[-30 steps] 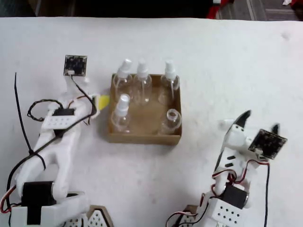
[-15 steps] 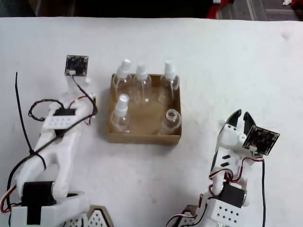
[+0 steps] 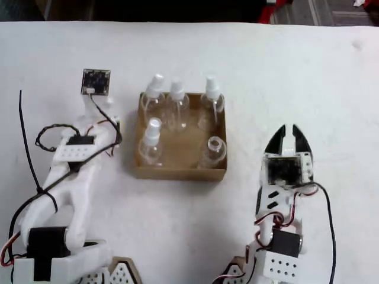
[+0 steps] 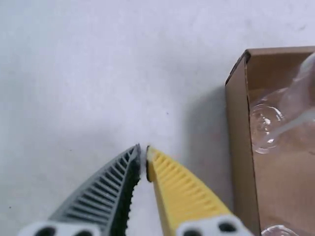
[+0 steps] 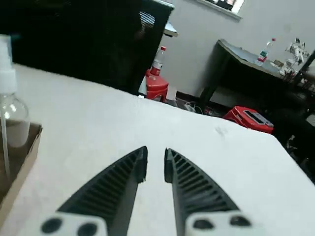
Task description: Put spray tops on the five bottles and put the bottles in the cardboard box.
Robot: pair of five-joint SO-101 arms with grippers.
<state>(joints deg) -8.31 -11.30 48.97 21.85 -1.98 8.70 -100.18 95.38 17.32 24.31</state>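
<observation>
The cardboard box (image 3: 179, 173) sits mid-table with five clear bottles inside. Three capped bottles (image 3: 177, 105) stand along its back wall and a fourth capped bottle (image 3: 151, 142) at front left. The bottle at front right (image 3: 214, 150) has a bare open neck and no spray top. My left gripper (image 4: 143, 155), grey and yellow, is shut and empty over the table just left of the box (image 4: 238, 137). My right gripper (image 3: 288, 131) hovers right of the box, its black fingers (image 5: 123, 179) narrowly open with nothing between them.
White tabletop stretches around the box. A small camera board (image 3: 95, 81) on a cable is mounted on the left arm. Beyond the table's far edge are a dark chair, a red stool (image 5: 156, 84) and a desk.
The right arm has swung left and turned its wrist square to the table, and its fingers have narrowed from wide apart. The left gripper's yellow finger near the box has dropped from sight.
</observation>
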